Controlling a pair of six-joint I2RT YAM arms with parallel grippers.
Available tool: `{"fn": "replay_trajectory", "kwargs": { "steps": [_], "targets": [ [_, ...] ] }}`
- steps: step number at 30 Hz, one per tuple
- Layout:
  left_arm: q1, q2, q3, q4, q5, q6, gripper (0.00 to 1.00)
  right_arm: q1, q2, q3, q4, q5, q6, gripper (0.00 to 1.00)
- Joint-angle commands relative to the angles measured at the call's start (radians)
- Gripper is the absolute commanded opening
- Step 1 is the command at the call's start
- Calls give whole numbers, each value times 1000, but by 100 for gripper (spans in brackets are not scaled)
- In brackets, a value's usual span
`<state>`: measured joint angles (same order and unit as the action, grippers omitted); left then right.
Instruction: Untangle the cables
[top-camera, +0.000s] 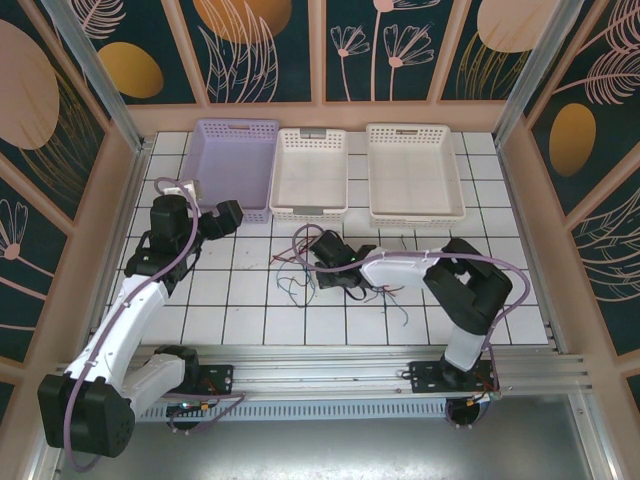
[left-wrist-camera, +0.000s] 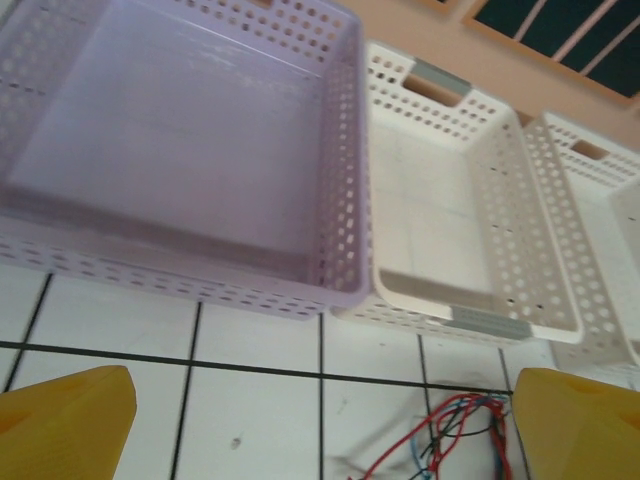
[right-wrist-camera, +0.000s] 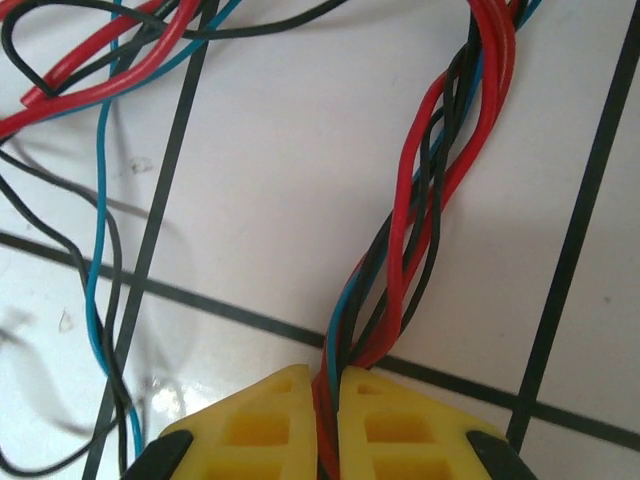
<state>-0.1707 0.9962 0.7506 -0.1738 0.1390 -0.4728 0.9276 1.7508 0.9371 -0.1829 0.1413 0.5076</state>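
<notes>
**Teasing the twist loose instead of yanking it**

At centre left of the top view the left gripper hangs just in front of the lilac basket. Its yellow fingers are spread wide with nothing between them. The cables lie on the tiles at mid-frame, and they also reach into the lower right of the left wrist view. At the bottom of its own view the right gripper is clamped on a bundle of red, black and blue cables wound round each other like loose rope.

To do this step well, I judge the free left gripper should pinch 1 colour above the twist. The 2 grippers should then draw apart slowly, low over the floor, since a hard pull would likely tighten the winding. An outer red cable looks the easiest pick.

The cables are thin, glossy, limp and round. The tiles are shiny white with dark grout. The lilac basket and the white basket beside it are stiff perforated plastic with straight walls.
</notes>
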Motion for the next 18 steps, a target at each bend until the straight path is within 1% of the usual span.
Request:
{"fn": "replay_trajectory", "kwargs": {
  "steps": [1,6,7,8,12,15,18],
  "targets": [
    [-4,-20,-25,77,134,-41,96,0,-73,-20,-61,-77,-52,0],
    [-4,-11,-66,163,293,-112,97,-27,-174,-16,-65,-121,-108,0],
    [-3,-10,-71,170,301,-123,97,-36,-187,-15,-66,-121,-115,0],
    [-4,-9,-77,176,309,-136,97,-47,-206,-15,-66,-157,-124,0],
    [-4,-8,-98,191,326,-158,96,-72,-252,-7,-74,-200,-148,0],
    [-6,-7,-116,208,344,-181,97,-76,-287,-9,-61,-238,-158,0],
    [-12,2,-142,255,388,-221,96,-75,-322,-6,-55,-274,-165,0]
  ]
}}
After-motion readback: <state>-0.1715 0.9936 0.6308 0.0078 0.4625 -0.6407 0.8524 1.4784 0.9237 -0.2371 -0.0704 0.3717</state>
